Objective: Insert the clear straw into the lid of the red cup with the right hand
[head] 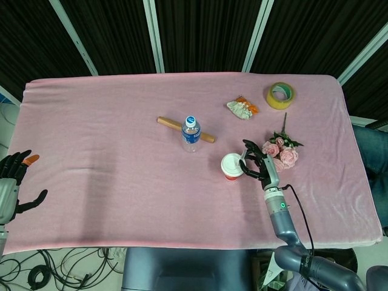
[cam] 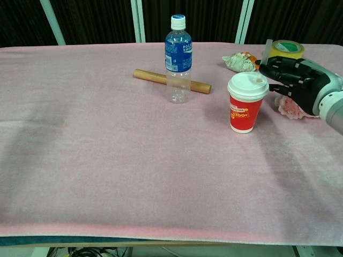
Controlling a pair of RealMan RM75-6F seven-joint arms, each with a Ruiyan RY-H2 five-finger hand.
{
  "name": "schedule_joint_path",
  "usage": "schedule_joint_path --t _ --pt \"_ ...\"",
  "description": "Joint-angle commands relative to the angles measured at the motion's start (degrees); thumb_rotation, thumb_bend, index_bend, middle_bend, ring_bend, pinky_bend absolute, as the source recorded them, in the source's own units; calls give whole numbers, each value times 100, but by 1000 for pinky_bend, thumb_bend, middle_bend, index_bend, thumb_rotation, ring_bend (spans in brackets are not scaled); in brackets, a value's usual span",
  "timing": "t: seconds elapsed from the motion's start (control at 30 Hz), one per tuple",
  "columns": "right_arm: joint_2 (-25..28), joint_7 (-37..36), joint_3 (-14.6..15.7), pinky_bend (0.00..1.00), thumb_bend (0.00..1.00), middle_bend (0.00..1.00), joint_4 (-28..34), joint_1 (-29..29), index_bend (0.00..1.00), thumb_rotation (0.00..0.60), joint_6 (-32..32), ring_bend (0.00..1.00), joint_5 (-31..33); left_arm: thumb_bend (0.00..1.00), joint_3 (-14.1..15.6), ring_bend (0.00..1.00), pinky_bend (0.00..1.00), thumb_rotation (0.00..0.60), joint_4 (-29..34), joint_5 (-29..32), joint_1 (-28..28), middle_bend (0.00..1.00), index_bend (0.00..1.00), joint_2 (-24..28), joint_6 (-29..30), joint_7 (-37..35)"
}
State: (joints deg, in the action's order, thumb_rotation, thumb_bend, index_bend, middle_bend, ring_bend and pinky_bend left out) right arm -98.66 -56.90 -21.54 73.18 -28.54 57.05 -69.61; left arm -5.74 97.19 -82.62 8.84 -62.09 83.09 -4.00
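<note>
The clear straw [cam: 267, 49] stands nearly upright, its long axis vertical with a slight lean, its lower end at the right edge of the white lid [cam: 248, 85] of the red cup [cam: 243, 114]; whether the tip sits in the lid's hole cannot be told. The right hand [cam: 293, 77] pinches the straw between its dark fingers [cam: 273, 65], just right of the cup. The cup stands upright on the pink cloth [cam: 107, 150] that covers the table, right of centre; its label has yellow writing too small to read fully.

Behind the cup to the left stands a water bottle [cam: 178, 59] with a white cap and a blue label whose print is not legible. A wooden stick [cam: 153, 76] lies behind the bottle. A crumpled wrapper [cam: 240, 61] lies behind the cup, a roll of yellow tape [head: 280, 95] near the far right corner, and pink flowers [head: 284, 154] just right of the hand.

The left hand [head: 11, 185] hangs off the table's left edge, fingers spread, holding nothing. Behind the table hangs a dark curtain [head: 206, 33] with pale slanted bars
</note>
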Motion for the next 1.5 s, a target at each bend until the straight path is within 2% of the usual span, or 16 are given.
schedule_joint_path --t 0.03,0.4,0.63,0.73,1.0,1.3,1.37,1.5 --pt "15 9 19 263 354 133 6 8 596 600 -30 109 2 260 0 0 0 600 1 3 -1 63 162 0 0 0" --pt "38 10 61 261 353 124 -20 9 482 600 -122 93 -19 260 2 0 0 600 3 12 3 63 162 0 -14 13" --pt "106 23 127 247 320 84 -16 0 283 600 -179 56 -117 261 0 0 0 600 5 19 3 63 162 4 -15 21" --pt "169 -66 140 244 304 68 30 3 243 600 -200 44 -183 261 5 0 0 600 3 16 4 63 162 3 -20 27" --pt "730 -117 97 226 277 51 559 114 191 600 63 30 -504 261 5 0 0 600 1 10 5 63 161 -1 -17 35" --pt "1733 174 215 208 256 45 1578 393 140 600 283 22 -772 261 15 0 0 600 12 -20 3 63 161 -10 1 66" --pt "1999 448 260 208 255 45 1716 468 133 600 343 23 -809 261 14 0 0 600 13 -28 2 63 162 -9 12 76" --pt "2602 1758 582 208 253 45 1806 683 120 600 505 26 -996 261 18 0 0 600 30 -24 1 63 162 2 7 112"
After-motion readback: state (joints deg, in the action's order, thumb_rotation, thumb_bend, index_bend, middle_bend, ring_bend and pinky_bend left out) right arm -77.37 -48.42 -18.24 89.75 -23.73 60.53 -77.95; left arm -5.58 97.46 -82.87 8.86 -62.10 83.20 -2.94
